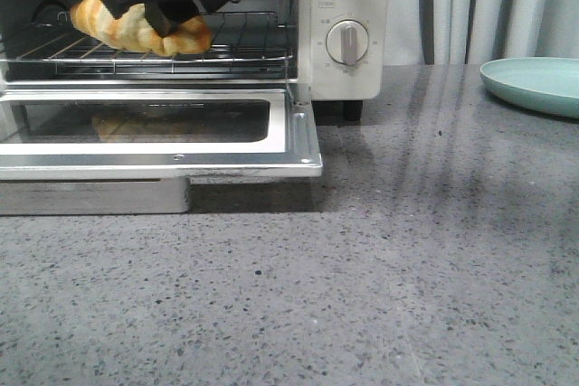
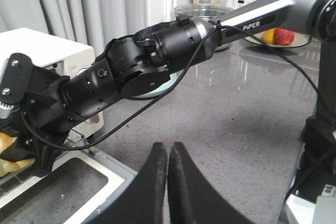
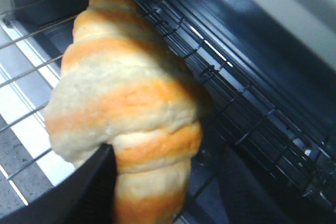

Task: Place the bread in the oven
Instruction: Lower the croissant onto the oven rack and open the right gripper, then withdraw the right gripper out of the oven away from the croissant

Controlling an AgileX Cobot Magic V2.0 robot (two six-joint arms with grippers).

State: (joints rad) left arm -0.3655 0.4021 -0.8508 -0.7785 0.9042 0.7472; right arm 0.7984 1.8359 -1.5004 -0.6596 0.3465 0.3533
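Bread held just over the oven rack, right arm on it.
Front: your right gripper [image 1: 163, 14] clamps the bread [image 1: 136, 29], long axis left-right, inside the oven [image 1: 348, 42] above the rack [image 1: 235, 47]. Left wrist: left gripper [image 2: 168, 153] closed, empty, over the tabletop [image 2: 236, 108]. Right wrist: bread sits directly between the fingers [image 3: 89, 192]; contact with rack unclear.

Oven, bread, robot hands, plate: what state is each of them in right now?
oven: door dropped fully open, wire rack showing.
bread: held inside the oven, low over the rack; whether it touches the wire is unclear.
right gripper: fingers shut on the bread.
left gripper: fingers shut, holding nothing, away from the oven.
plate: upright on the counter, nothing visible on it.
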